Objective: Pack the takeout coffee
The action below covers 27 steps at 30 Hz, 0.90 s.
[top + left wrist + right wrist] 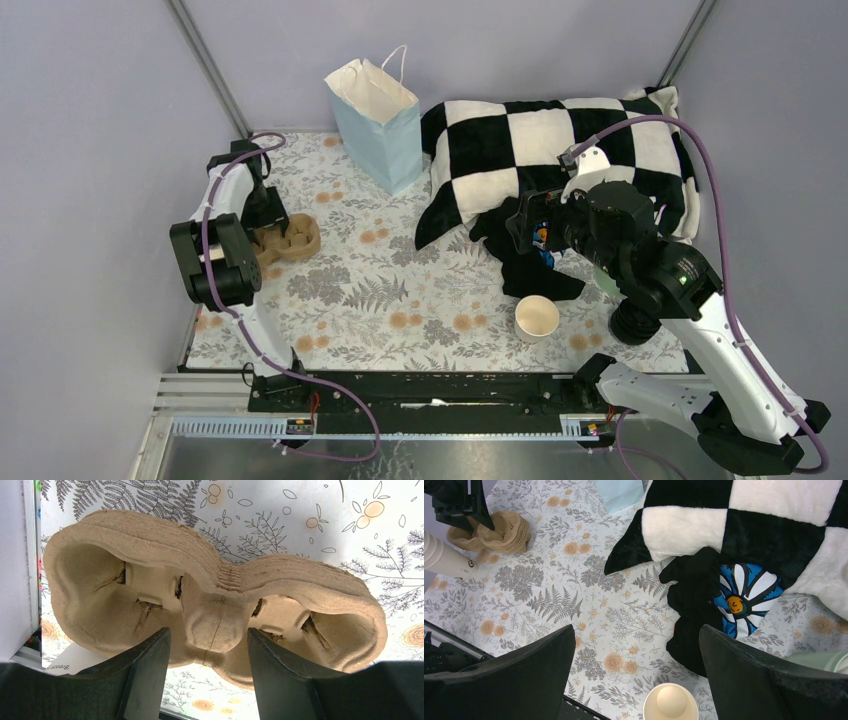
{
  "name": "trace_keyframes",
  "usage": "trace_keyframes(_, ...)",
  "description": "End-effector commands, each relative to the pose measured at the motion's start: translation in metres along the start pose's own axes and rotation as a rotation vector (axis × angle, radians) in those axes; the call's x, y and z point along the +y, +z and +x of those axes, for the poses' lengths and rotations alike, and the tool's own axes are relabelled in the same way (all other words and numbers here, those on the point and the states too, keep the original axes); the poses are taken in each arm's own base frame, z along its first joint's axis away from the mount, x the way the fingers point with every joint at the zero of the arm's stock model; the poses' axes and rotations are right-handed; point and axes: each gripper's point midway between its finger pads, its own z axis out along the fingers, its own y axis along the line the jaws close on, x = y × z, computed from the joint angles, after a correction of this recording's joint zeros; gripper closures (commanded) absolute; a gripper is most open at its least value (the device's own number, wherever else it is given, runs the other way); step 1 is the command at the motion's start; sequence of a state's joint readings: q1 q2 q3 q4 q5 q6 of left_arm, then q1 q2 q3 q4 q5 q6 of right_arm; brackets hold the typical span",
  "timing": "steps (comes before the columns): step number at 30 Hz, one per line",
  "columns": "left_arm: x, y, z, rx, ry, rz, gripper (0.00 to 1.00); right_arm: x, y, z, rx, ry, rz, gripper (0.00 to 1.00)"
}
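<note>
I see the cup standing upright and lidless on the table, right of centre toward the near edge, its mouth open and the inside looking empty. Just behind it lies a black cloth with a blue-and-white flower print, partly under a black-and-white checked pillow at the far right. My right end effector hangs above this spot with its fingers spread wide and nothing between them; in the wrist view the cup sits below the gap, toward the near side. A pale blue paper bag stands upright at the far edge, left of the pillow. Over at the left, my left end effector is down at a pulp carrier, fingers apart on either side of its centre hump, not pinching it.
</note>
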<state>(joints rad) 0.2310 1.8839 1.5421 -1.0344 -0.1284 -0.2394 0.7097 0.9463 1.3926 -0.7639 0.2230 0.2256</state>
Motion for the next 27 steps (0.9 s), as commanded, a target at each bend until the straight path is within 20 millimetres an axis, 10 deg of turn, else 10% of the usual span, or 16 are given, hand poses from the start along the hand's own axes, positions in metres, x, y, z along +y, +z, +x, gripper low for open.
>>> trace_keyframes(1, -0.001, 0.000, -0.012, -0.036, 0.000, 0.010, 0.39, 0.003, -0.003, -0.014, -0.052, 0.016, -0.011, 0.00)
trace_keyframes(27, 0.007, -0.034, -0.025, -0.106, -0.035, -0.023, 1.00, 0.006, 0.000, -0.014, -0.047, 0.012, -0.022, 0.00)
